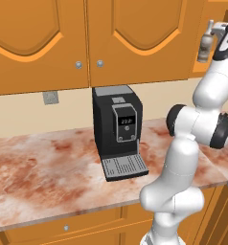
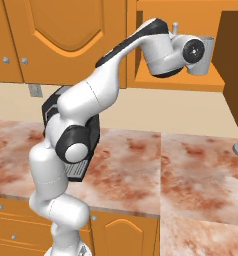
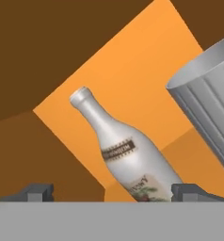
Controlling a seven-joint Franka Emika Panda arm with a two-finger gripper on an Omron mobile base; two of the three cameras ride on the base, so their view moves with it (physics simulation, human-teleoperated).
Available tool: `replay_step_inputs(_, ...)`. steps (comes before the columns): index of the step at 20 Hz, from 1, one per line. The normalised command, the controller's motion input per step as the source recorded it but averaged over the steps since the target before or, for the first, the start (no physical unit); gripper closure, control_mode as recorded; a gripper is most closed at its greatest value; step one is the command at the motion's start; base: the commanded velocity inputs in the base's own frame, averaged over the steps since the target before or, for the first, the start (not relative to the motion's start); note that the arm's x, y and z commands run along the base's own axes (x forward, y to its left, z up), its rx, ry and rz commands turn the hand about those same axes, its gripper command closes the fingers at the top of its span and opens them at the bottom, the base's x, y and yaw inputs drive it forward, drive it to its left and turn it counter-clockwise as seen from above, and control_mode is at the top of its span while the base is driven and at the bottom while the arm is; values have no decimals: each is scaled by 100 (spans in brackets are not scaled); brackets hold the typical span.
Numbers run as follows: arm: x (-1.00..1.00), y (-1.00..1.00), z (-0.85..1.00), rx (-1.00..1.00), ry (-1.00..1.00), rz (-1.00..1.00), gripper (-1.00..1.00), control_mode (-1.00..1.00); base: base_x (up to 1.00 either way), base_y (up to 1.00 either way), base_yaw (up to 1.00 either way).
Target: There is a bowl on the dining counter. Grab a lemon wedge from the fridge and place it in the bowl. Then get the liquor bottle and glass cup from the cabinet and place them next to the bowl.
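The liquor bottle (image 3: 128, 153) was found upright on the shelf of the opened cabinet (image 2: 178, 80), and in the hand view it sat framed right between the two fingertips (image 3: 36, 192), not yet touched. A slim whitish body with a narrow neck and a pale label was seen, so it was judged rigid, fairly light, slick and breakable if tipped over. The best hold was reckoned to be low on the wide labelled belly, not up at the neck, where the thing could swing or slip out.

Just beside it the glass cup (image 3: 210, 103) was parked, close enough that a careless approach was judged likely to knock it, honestly the main worry here.

The end effector (image 3: 111, 193) was held wide apart with nothing in it, raised to shelf level on the white arm (image 2: 86, 107).

Further out, a black coffee machine (image 1: 117, 129) was left standing on the marbled counter (image 1: 39, 167) under the closed wall cabinet doors (image 1: 135, 38), well below the shelf.
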Motion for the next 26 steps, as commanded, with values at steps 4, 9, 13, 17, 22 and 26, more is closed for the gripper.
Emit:
replay_step_inputs(4, 17, 8, -5, -8, -1, 0, -100, -100, 0, 0, 0)
replay_step_inputs(9, 19, 0, -4, -7, -1, 0, -100, -100, 0, 0, 0)
replay_step_inputs(13, 18, 0, 0, -2, -1, 0, -100, -100, 0, 0, 0)
replay_step_inputs(17, 26, 0, 0, -1, 0, 0, -100, -100, 0, 0, 0)
replay_step_inputs(22, 30, -2, 0, 0, 0, 0, -100, -100, 0, 0, 0)
replay_step_inputs(26, 16, -16, 0, 0, 0, 0, -100, -100, 0, 0, 0)
